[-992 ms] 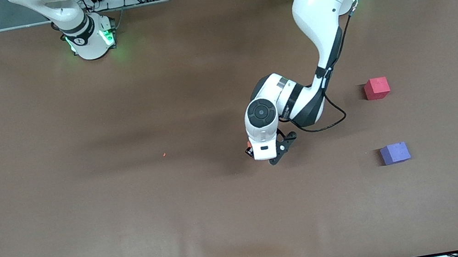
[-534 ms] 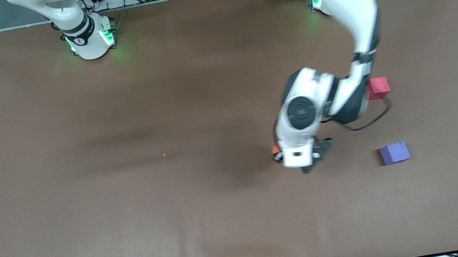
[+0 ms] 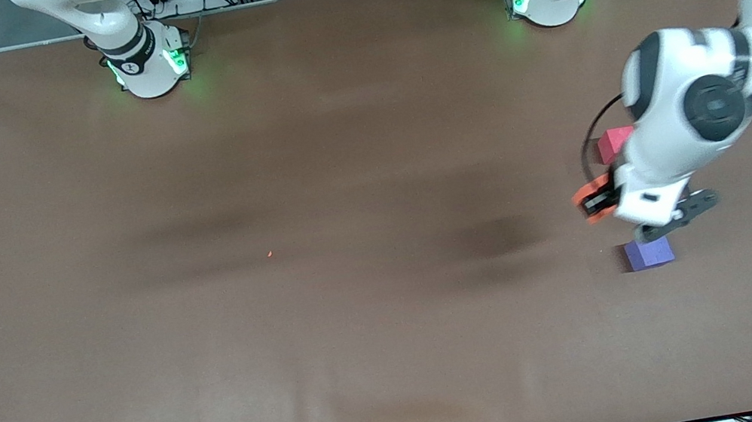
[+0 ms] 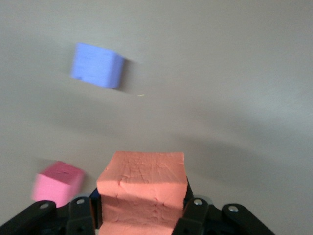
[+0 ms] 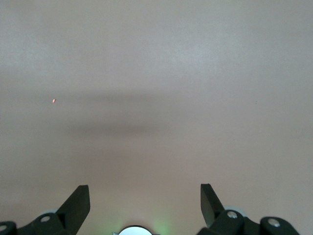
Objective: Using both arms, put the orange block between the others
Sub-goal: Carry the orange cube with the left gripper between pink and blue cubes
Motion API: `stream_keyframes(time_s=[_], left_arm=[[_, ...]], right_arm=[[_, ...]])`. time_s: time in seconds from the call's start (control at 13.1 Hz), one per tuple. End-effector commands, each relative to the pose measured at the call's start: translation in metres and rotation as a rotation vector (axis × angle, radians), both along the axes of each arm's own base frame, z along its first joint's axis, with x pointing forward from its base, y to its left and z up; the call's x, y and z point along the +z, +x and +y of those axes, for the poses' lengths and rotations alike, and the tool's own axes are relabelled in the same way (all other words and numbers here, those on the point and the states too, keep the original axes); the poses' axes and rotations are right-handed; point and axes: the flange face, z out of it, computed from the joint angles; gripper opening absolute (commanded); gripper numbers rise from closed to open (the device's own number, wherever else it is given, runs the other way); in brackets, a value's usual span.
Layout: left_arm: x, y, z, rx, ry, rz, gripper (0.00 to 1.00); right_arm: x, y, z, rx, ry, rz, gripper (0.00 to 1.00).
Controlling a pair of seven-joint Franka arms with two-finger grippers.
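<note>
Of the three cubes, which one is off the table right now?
The orange block: it is clamped in the left tool, up over the table between the red-pink cube and the purple cube, which both rest on the table.

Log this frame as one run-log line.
left gripper: shut on orange block, over table between red-pink cube and purple cube | right gripper: open, waiting

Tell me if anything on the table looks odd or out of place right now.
Only a tiny orange crumb lying alone on the brown table, toward the right arm's end; it looks like a stray fleck. The orange block sits squarely in the shut left gripper, while the red-pink cube and purple cube rest flat.
</note>
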Motion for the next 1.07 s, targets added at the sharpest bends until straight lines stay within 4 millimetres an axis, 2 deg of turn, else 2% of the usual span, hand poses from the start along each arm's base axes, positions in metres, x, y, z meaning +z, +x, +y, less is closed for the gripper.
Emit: stream_keyframes(time_s=[0.0,0.23,0.38,0.69,0.99], left_arm=[[-0.004,-0.02,0.049,-0.097,0.003,0.024,0.0],[-0.017,-0.021,0.112,-0.169,-0.012,0.041,0.0],[-0.037,-0.026,0.139,-0.207,-0.021,0.029,0.0],[-0.086,-0.033,0.147,-0.242,-0.018,-0.032,0.0],[-0.135,-0.03,0.147,-0.247,-0.031,-0.031,0.0]], right_arm=[[0.001,-0.003,0.002,-0.01,-0.005,0.0,1.0],[0.002,-0.002,0.007,-0.003,-0.007,0.0,1.0],[0.003,-0.002,0.007,-0.003,-0.007,-0.002,1.0],[0.003,-0.003,0.003,-0.006,-0.007,-0.002,1.0],[0.003,-0.002,0.001,-0.007,-0.008,-0.001,1.0]])
